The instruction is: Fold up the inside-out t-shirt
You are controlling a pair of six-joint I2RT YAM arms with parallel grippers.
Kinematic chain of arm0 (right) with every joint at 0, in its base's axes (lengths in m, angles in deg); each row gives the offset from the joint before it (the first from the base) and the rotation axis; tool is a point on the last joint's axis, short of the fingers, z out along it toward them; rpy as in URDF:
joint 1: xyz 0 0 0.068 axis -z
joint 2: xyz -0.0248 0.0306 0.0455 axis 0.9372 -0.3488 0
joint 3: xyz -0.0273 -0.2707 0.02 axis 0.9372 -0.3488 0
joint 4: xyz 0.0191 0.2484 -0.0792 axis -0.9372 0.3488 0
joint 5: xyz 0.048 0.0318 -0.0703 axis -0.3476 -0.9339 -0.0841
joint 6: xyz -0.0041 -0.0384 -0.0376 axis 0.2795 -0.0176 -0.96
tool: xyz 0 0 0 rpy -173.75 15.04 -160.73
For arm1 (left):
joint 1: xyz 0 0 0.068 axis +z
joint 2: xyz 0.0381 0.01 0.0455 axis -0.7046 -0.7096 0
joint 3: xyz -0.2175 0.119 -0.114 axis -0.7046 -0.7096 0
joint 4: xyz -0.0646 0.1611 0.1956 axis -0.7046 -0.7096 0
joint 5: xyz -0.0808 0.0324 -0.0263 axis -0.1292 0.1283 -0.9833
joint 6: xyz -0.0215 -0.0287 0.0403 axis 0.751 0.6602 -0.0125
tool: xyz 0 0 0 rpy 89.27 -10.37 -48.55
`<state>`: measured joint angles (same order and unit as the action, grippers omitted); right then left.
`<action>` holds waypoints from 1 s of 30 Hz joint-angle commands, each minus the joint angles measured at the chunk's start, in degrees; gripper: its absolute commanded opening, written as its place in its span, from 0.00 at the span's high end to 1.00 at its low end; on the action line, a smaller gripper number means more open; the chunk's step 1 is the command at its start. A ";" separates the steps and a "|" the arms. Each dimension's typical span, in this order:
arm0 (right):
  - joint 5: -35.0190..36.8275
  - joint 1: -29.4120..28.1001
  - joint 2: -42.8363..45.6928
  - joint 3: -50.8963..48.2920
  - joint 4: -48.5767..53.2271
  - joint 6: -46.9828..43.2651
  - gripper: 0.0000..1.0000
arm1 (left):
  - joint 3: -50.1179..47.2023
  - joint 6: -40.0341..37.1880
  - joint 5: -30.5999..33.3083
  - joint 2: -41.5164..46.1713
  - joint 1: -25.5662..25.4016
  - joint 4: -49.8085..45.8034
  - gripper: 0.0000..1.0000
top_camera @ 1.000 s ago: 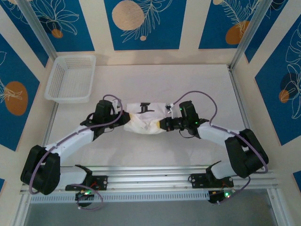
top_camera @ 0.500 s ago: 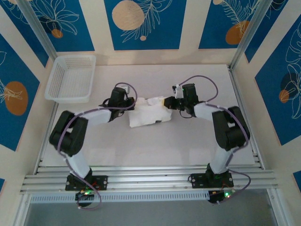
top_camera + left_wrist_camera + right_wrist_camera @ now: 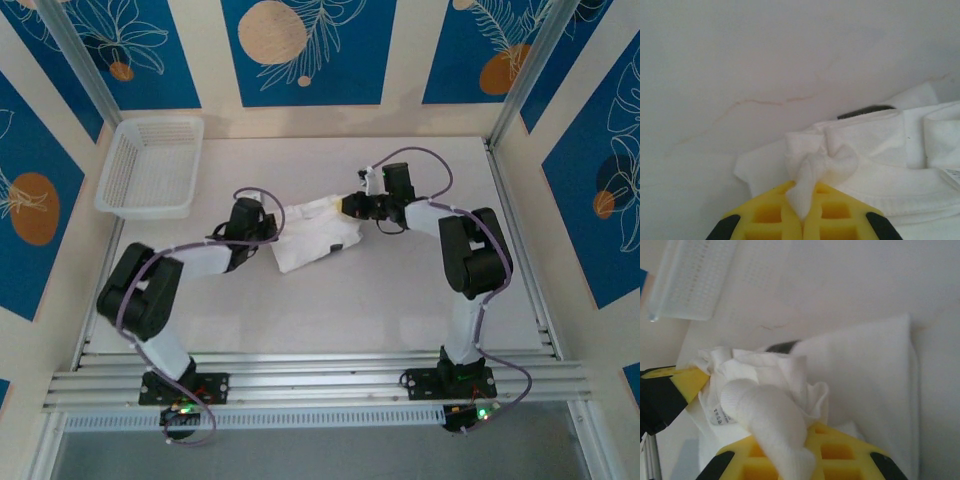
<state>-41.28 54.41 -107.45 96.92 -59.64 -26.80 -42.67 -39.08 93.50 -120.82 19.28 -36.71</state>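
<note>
The inside-out t-shirt (image 3: pixel 312 238) lies as a compact white folded bundle in the middle of the table. At its left edge my left gripper (image 3: pixel 272 229) is shut on a pinch of cloth; in the left wrist view the yellow fingertips (image 3: pixel 802 194) clamp a bunched fold of the t-shirt (image 3: pixel 880 150). The small dark tag (image 3: pixel 866 110) peeks out behind. My right gripper (image 3: pixel 346 206) is at the bundle's far right corner. In the right wrist view the gripper (image 3: pixel 800 440) is shut on a rolled hem of the t-shirt (image 3: pixel 865 370).
A white mesh basket (image 3: pixel 150 166) stands at the far left of the table and also appears as the basket (image 3: pixel 690 280) in the right wrist view. A metal rail (image 3: pixel 320 385) runs along the near edge. Bare tabletop (image 3: pixel 330 310) lies between shirt and rail.
Both grippers have carried the held cloth away from the near side and over, and the shirt now lies as a flatter fold in about the same place. Both arms have reached out.
</note>
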 commanded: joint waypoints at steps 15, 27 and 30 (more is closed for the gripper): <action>6.90 0.38 -9.49 26.61 26.03 -3.92 0.00 | 3.83 5.49 9.17 -4.35 3.79 -1.86 0.55; 5.56 -0.91 4.66 11.80 18.59 1.28 0.29 | 3.35 10.33 -11.72 9.90 3.50 -12.74 0.50; 9.30 -2.45 4.51 8.09 15.36 2.80 0.41 | 4.43 11.69 -13.90 6.87 -1.05 -14.43 0.55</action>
<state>-34.73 53.53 -102.14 108.26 -41.28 -26.01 -39.09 -29.68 87.01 -111.05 21.73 -45.85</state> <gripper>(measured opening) 0.603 0.453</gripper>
